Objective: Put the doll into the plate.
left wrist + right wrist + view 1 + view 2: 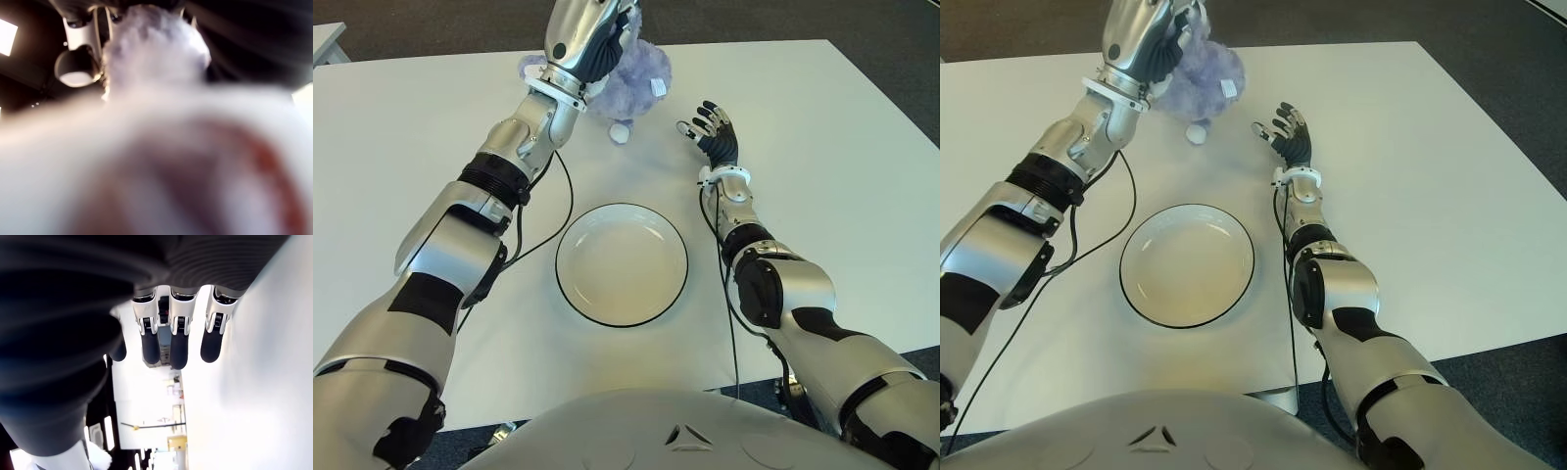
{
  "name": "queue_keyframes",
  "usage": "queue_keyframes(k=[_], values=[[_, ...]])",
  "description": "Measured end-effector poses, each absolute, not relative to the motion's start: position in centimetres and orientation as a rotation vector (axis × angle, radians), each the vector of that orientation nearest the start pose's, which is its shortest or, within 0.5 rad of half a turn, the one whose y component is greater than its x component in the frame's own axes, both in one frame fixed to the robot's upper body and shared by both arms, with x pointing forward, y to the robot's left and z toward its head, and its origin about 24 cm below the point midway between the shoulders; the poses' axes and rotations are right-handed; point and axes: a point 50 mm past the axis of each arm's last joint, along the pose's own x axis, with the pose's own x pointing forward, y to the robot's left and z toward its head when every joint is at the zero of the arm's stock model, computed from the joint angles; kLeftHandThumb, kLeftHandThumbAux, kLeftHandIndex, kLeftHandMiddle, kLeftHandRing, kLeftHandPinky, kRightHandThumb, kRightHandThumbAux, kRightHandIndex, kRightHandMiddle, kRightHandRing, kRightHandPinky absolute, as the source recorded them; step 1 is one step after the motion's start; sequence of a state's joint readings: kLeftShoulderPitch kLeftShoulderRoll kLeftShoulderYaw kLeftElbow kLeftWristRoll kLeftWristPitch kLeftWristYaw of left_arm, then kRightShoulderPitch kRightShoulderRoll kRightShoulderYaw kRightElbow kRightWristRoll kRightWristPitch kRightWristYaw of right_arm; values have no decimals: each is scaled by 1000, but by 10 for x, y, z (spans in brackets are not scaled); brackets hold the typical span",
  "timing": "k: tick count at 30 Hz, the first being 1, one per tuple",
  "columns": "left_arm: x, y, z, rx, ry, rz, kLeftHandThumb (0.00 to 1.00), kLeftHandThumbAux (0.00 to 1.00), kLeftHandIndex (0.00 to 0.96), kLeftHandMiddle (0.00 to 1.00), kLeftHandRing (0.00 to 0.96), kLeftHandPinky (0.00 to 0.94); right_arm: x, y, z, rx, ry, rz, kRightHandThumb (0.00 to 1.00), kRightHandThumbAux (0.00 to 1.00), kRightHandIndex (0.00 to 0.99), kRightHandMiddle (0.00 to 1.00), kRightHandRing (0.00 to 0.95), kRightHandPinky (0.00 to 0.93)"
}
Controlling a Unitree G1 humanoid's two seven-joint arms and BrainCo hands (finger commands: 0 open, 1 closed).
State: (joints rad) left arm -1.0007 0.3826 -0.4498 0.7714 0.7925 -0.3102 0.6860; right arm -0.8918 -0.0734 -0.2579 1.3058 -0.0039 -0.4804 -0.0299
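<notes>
Lilac plush, the doll (pixel 631 73), sits at the far side of the white table (pixel 822 147), beyond the plate (pixel 622 263) and slightly to its left of centre. My left hand (pixel 590 39) is on it: the fingers are curled into the fur from the near left side, and the left wrist view is filled with blurred fuzz pressed against the palm, so I judge the grasp closed on the doll. I cannot tell whether it is off the table; a small white foot (pixel 620 132) hangs at its near edge, close to the surface.

My right hand (pixel 713 132) shows to the right of the doll, apart from it, fingers extended and loosely spread, holding nothing. I read it as idle, kept out of the carry path.

The plate is empty, white with a dark rim, placed centrally between both arms and well short of the doll. That layout suits a single pull back toward me.

Risk noted: the grip takes soft fur off-centre, so the doll may sag or rotate during transfer
</notes>
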Motion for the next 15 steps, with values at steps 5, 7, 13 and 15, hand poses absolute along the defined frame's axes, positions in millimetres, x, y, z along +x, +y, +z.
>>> queue_keyframes(k=[5,7,13,15], values=[[379,106,211,1186,-989,160,743,693,442,839,837,853,382,-142,70,47,-40,-36,91,828,149,171,170,187],[379,107,213,1187,-989,159,743,693,442,840,837,854,382,-142,70,46,-40,-35,92,832,150,172,171,185],[379,108,216,1192,-990,154,744,693,442,838,835,851,382,-142,70,47,-39,-35,93,827,150,172,173,186],[378,108,217,1192,-996,157,744,693,443,838,835,853,382,-142,70,47,-39,-35,92,825,150,172,173,187]])
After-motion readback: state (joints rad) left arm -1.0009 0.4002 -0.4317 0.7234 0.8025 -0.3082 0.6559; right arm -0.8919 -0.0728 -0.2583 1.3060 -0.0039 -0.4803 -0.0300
